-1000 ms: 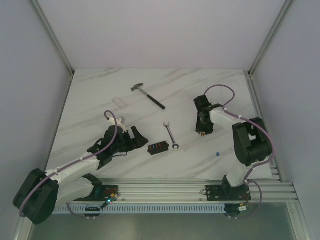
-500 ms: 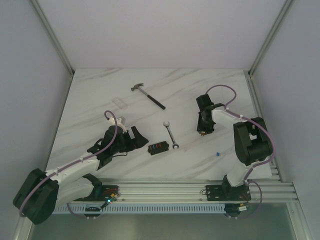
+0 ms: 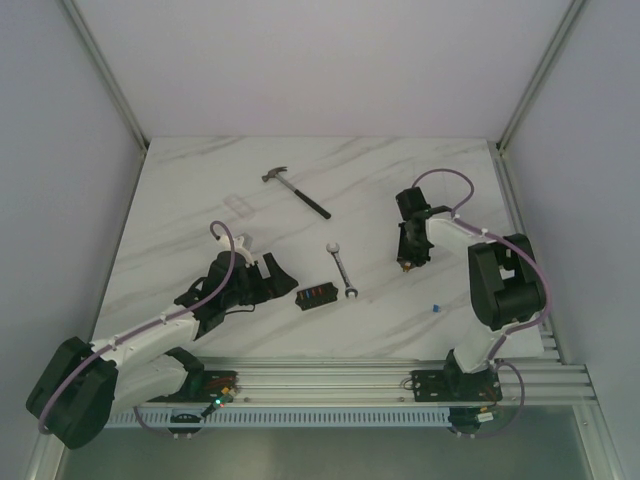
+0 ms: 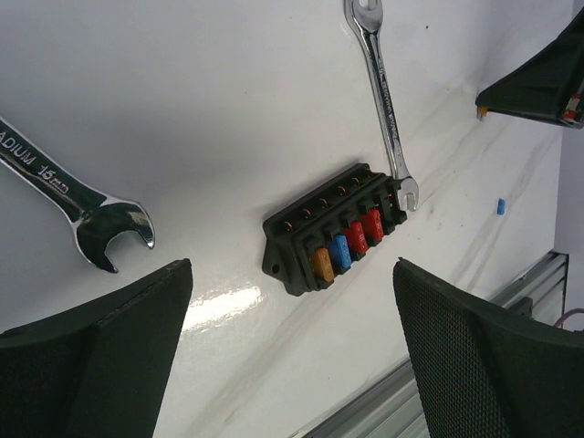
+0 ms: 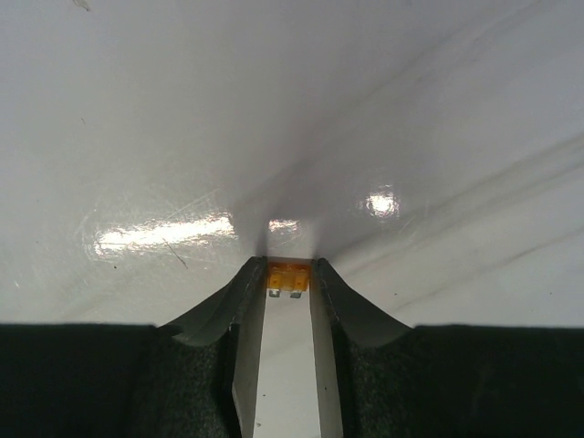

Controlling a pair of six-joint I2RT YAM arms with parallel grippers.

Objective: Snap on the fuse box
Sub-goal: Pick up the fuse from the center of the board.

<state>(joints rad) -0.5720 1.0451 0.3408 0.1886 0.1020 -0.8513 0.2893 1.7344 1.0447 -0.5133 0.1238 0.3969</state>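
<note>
The fuse box [image 3: 314,296] is a small black block with orange, blue and red fuses in it, lying on the white table near the front middle. The left wrist view shows it [image 4: 338,239] just ahead of my left gripper [image 4: 292,270]. My left gripper [image 3: 286,276] is open and empty, its fingers wide apart to the left of the box. My right gripper [image 3: 404,262] points down at the table to the right of the box. It is shut on a small orange fuse [image 5: 288,276] pinched between its fingertips, close above the table.
A silver wrench [image 3: 343,271] lies just off the box's right end. A second wrench [image 4: 64,187] lies to the left. A black-handled hammer [image 3: 297,189] is further back. A clear plastic piece [image 3: 240,205] lies at the left. A small blue fuse [image 3: 436,308] lies at the front right.
My right gripper has shifted slightly to the right with the orange fuse. The left arm and the fuse box have not moved.
</note>
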